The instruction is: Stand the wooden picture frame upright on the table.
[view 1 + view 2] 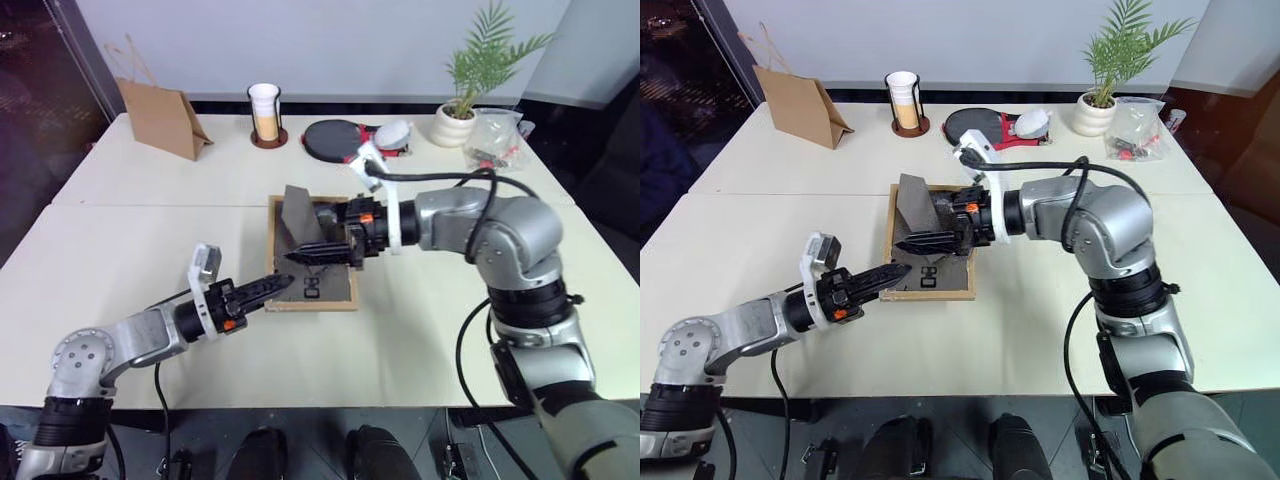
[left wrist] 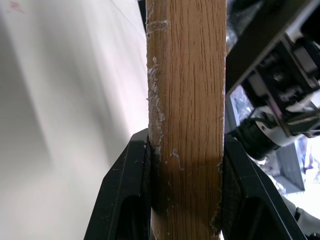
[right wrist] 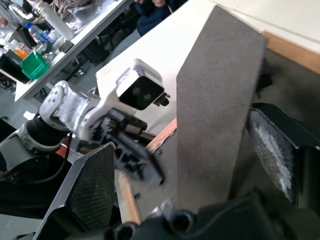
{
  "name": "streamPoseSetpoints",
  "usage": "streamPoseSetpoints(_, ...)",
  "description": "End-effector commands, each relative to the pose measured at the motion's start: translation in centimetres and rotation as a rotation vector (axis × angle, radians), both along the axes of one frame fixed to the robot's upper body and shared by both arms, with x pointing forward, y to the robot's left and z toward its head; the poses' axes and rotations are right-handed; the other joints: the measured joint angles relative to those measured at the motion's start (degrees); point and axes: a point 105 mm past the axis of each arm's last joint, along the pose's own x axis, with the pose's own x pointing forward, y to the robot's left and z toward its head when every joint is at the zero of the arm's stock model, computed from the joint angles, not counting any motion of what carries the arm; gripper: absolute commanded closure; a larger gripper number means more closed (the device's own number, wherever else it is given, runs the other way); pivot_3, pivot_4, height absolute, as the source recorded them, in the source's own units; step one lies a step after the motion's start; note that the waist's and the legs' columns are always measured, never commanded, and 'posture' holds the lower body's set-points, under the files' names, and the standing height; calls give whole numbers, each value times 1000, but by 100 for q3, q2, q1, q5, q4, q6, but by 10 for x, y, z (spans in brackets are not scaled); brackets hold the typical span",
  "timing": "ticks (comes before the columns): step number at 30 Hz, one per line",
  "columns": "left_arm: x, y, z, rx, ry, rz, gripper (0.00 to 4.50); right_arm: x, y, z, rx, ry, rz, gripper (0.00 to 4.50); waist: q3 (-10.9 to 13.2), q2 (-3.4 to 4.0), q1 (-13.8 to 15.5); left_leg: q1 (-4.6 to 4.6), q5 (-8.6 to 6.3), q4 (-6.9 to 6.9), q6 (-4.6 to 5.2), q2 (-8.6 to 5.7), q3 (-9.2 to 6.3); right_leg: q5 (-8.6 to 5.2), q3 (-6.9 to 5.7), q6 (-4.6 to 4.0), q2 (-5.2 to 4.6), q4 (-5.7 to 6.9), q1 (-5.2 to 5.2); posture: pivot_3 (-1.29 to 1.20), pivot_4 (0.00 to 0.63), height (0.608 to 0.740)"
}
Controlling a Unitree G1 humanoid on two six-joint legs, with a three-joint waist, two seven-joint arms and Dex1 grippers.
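The wooden picture frame (image 1: 335, 285) is held up over the middle of the table (image 1: 120, 270), dark back up, its grey stand (image 1: 297, 215) folded out and rising from the back. My left gripper (image 1: 278, 284) reaches in from the near left and is shut on the frame's light-wood edge (image 2: 187, 100), which sits between its black fingers (image 2: 125, 195). From the right, my right gripper (image 1: 300, 255) hovers over the back, open, with the stand (image 3: 215, 100) between its wide-spread fingers (image 3: 92, 185). The frame's front is hidden.
Along the far edge stand a brown paper bag (image 1: 160, 115), a cup in a black holder (image 1: 266, 115), a black round paddle (image 1: 333, 140), a potted plant (image 1: 460, 110) and a clear plastic bag (image 1: 495, 140). A seam crosses the table behind the frame.
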Motion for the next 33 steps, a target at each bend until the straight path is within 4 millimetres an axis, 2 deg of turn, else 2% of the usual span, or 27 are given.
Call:
streamPoseSetpoints(1,3,1,14,-37,-41,3,3465,-14,-2,20,34,-63,34,30,0,0,0,0,0,0,0,0,0,0,0,-1,0,0,0,0,150,740)
streamPoseSetpoints(6,6,2,15,-38,-41,11,3465,-17,-6,24,60,-47,20,30,0,0,-11,0,0,0,0,1,0,-6,1,-11,0,0,0,0,150,740)
streamPoseSetpoints(10,4,0,19,-44,-52,2,3465,1,-21,24,42,-123,-104,30,0,0,-5,0,0,-3,0,1,0,-6,0,-11,0,-2,-1,0,150,740)
streamPoseSetpoints(13,1,-2,24,-51,-70,-9,3465,12,-54,10,-143,-309,-181,30,2,-3,61,-4,-2,-2,3,-3,-2,-7,-2,-12,-2,-13,3,0,150,740)
streamPoseSetpoints(17,-1,-1,26,-54,-81,-8,3465,23,-92,10,-322,-656,-194,30,3,-3,13,-7,-14,0,24,-14,11,-9,3,-12,-9,-38,10,0,150,740)
streamPoseSetpoints(19,-2,-1,26,-57,-82,-7,3465,36,-99,12,-411,-952,-205,30,3,-3,-42,-4,-15,0,27,-12,22,-3,8,1,1,-43,11,0,150,740)
streamPoseSetpoints(21,-2,-1,26,-61,-83,-9,3465,40,-96,4,-507,-1262,-119,30,3,-3,-53,3,-15,0,26,-4,31,1,19,8,26,-42,10,0,150,740)
streamPoseSetpoints(24,-2,-1,25,-66,-79,-13,3465,45,-85,-9,-535,-1594,-3,30,5,-2,-45,6,-7,2,13,5,29,0,24,8,58,-39,10,0,150,740)
streamPoseSetpoints(27,-1,-1,24,-67,-74,-18,3465,41,-68,-21,-439,-1744,92,30,7,-4,-36,7,5,2,-9,6,29,0,38,7,64,-16,-1,0,150,740)
streamPoseSetpoints(29,-1,-1,24,-66,-71,-23,3465,41,-57,-27,-382,-1799,130,30,7,-4,-29,6,27,1,-46,7,27,0,43,7,65,-7,-7,0,150,740)
streamPoseSetpoints(33,-2,-3,24,-63,-71,-32,3465,42,-37,-31,-300,-1893,188,30,7,-5,-12,6,31,2,-53,13,24,0,43,6,63,-4,-6,0,150,740)
